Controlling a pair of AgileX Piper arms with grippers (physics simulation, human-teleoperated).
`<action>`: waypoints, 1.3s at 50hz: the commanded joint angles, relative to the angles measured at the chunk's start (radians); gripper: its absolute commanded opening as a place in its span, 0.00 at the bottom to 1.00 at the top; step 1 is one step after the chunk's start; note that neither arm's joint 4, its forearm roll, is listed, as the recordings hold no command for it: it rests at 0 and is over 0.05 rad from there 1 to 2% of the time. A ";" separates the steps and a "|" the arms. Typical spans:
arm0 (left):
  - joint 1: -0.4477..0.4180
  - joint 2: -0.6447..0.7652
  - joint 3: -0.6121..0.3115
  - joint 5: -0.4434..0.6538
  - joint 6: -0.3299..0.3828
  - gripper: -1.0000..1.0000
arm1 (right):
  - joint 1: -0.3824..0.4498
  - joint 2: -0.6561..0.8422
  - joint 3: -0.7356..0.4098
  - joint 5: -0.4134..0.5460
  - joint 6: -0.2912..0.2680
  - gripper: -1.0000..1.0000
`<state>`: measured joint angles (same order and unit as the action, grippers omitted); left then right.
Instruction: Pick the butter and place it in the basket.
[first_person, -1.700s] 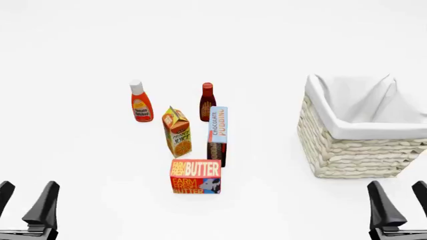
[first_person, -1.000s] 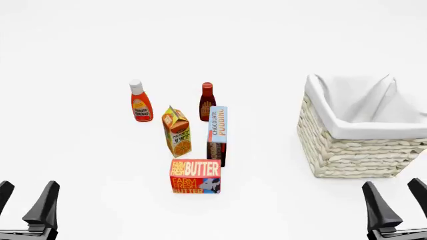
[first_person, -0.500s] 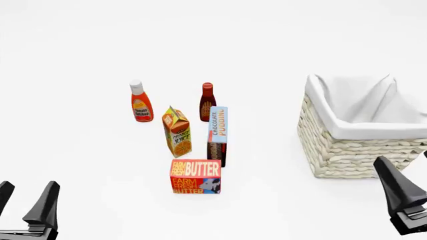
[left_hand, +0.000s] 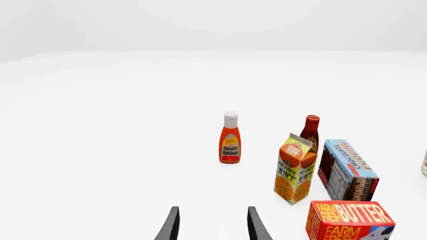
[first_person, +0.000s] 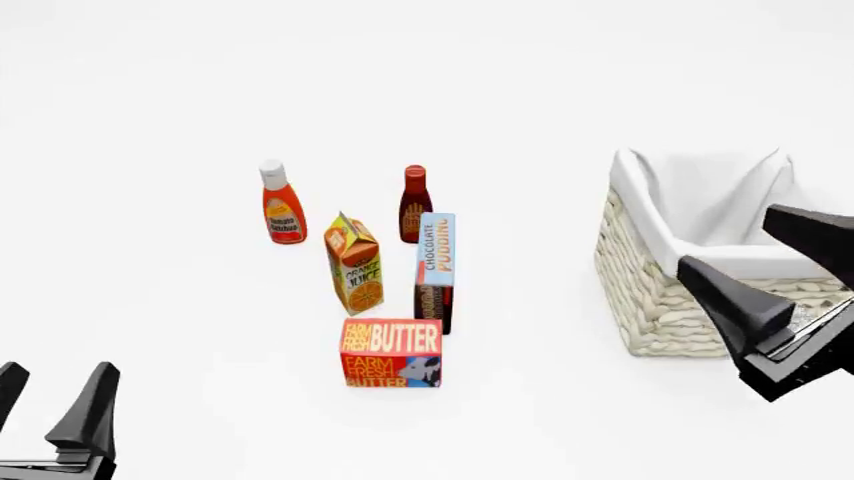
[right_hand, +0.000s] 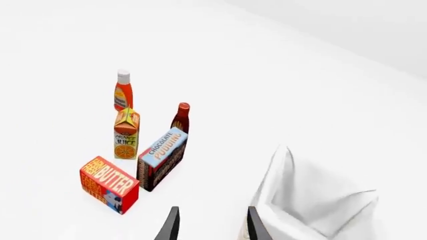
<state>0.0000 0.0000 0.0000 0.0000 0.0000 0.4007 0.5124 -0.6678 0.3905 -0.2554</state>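
The butter (first_person: 390, 352), a red-and-orange carton with a cow picture, lies on the white table in front of the other groceries. It also shows in the left wrist view (left_hand: 350, 221) and the right wrist view (right_hand: 109, 184). The cream wicker basket (first_person: 667, 300) with white lining stands at the right, and its lining shows in the right wrist view (right_hand: 313, 200). My left gripper (first_person: 47, 400) is open and empty at the near left, well left of the butter. My right gripper (first_person: 730, 240) is open and empty, raised in front of the basket's near side, pointing left.
Behind the butter stand a chocolate pudding box (first_person: 435, 268) and an orange juice carton (first_person: 354, 262). Farther back are a ketchup bottle (first_person: 280, 205) and a dark red sauce bottle (first_person: 414, 200). The pudding box stands just behind the butter.
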 joint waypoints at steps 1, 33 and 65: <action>0.000 0.000 0.000 0.000 0.000 1.00 | 0.062 0.126 -0.102 0.050 -0.087 1.00; 0.000 0.000 0.000 0.000 0.000 1.00 | 0.121 0.439 -0.290 0.164 -0.255 1.00; 0.000 0.000 0.000 0.000 0.000 1.00 | 0.165 0.610 -0.422 0.241 -0.322 1.00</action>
<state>0.0000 0.0000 0.0000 0.0000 0.0000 0.5567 1.0766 -1.0618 0.6201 -0.5562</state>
